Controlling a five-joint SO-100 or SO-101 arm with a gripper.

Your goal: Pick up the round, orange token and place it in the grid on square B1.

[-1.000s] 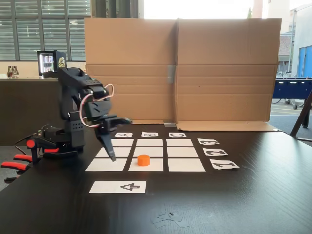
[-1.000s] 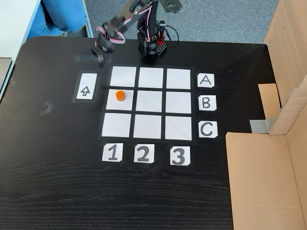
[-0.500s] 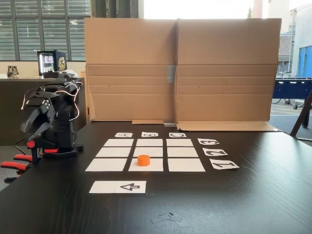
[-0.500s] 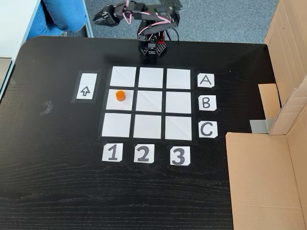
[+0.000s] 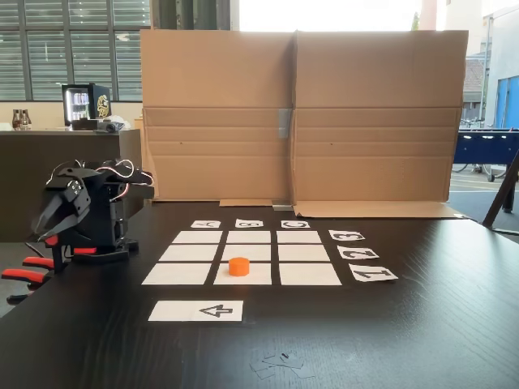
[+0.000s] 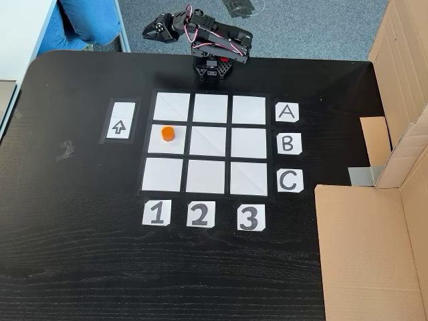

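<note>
We are reading 6 paper labels around the grid [image 6: 209,142] in the fixed view from above: letters A [image 6: 286,112], B [image 6: 287,143] and C [image 6: 289,180] down its right side, and numbers 1 [image 6: 156,214], 2 [image 6: 200,214] and 3 [image 6: 249,217] along its near edge. Left of it, a white strip [image 6: 120,121] is showing a black arrow.

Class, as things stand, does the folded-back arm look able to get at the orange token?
Probably yes: nothing stands between the gripper and the token on the grid, but the arm must unfold first.
</note>
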